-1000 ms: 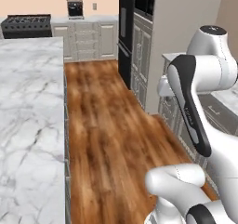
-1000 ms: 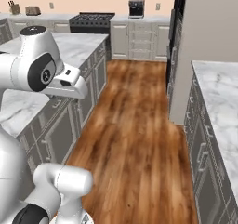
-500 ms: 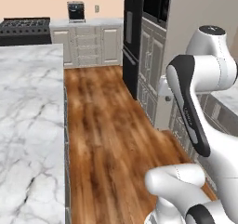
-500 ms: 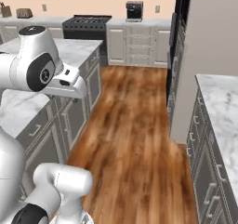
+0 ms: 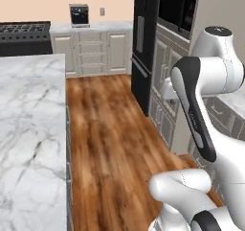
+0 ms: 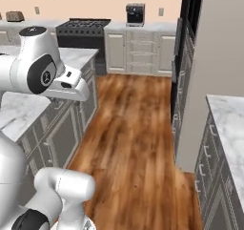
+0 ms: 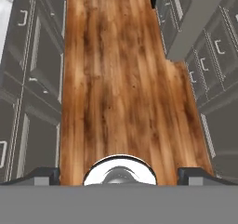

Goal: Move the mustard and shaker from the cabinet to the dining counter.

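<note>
Hand view: claw (image 7: 120, 175) carries shaker (image 7: 120, 173) beside the dining counter (image 5: 28, 129); a loose grip could drop it.

I see open wood floor (image 5: 110, 129) aisle | dining counter (image 5: 28, 129) at left | dark oven tower (image 5: 158, 38) at right

One coffee machine (image 5: 79, 15), one toaster (image 6: 15, 16).

Ahead of me a wood-plank floor (image 5: 110, 129) runs to pale cabinets (image 5: 91, 52), a black stove (image 6: 82, 31), peach wall (image 6: 86, 0).
</note>
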Motion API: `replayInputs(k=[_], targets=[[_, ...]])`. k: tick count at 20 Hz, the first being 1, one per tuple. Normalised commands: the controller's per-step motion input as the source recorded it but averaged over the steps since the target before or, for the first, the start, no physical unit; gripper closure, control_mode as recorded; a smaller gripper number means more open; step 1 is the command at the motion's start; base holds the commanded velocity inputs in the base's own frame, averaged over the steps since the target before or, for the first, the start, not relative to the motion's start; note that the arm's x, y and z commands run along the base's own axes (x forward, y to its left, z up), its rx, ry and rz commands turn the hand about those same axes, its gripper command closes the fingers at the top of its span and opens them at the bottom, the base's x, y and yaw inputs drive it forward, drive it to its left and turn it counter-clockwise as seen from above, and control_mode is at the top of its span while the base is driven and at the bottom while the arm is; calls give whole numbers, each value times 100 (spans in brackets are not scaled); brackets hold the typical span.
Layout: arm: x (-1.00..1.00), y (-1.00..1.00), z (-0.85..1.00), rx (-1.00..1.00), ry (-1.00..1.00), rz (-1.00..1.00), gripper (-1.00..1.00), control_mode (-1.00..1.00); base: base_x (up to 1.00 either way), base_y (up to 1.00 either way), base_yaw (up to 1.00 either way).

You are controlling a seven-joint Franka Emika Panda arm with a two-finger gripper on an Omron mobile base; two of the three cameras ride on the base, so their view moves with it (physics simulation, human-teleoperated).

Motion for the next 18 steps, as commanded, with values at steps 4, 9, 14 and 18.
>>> replayInputs(k=[4,9,14,18], targets=[[0,0,0,0,0,0,-100,100,100,-4,0],[0,0,0,0,0,0,-100,100,100,-4,0],[0,0,0,0,0,0,-100,100,100,-5,0],[0,0,0,0,0,0,-100,100,100,-10,0]])
